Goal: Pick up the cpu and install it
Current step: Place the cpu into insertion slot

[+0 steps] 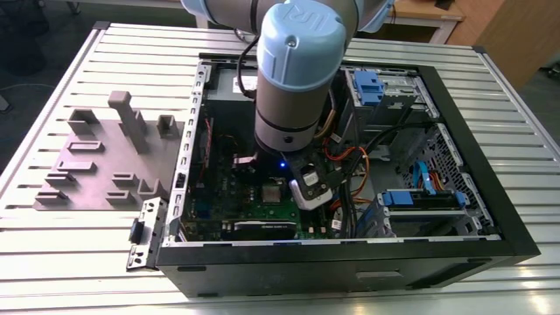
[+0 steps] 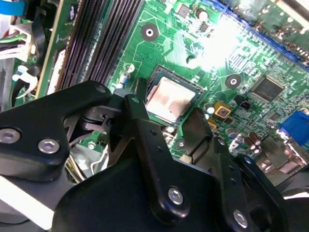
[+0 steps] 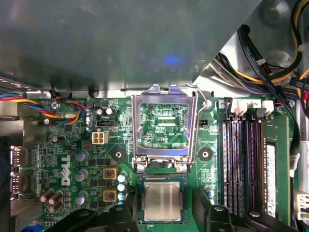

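Tool (image 3: 164, 205): half open, holding nothing. Its two black fingers (image 3: 205, 208) stand one on each side of the cpu (image 3: 161, 200). In the first wrist view a strip of green shows between each finger and the socket (image 3: 140, 203).
Cpu: one, a flat square with a dull silver-grey top and a paler rim. It lies level in the socket on the board (image 3: 72, 145), between the fingers and apart from both.
Socket: one, a dark square rim close around the cpu.
Frame (image 3: 136, 125): one, shiny bare metal and rectangular. It stands open just beside the socket, and the board shows through its window.
Board: one, glossy green and crowded with small parts, among them two square yellow parts (image 3: 110, 173) near the socket.
Slots (image 3: 241, 164): long, dark and ribbed, side by side next to the socket; their number is hard to tell.
Arm (image 1: 293, 79): one, a smooth grey cylinder with a pale blue cap, reaching down into the case.
Case (image 1: 350, 262): one, a black metal box with its side open upward, holding two blue plastic brackets (image 1: 368, 85) and bundled cables.
Tray (image 1: 88, 177): one, matte grey plastic with raised blocks and pockets, on the exterior view's left of the case.
Desk (image 1: 70, 262): one, pale ribbed metal slats, carrying the case and tray.
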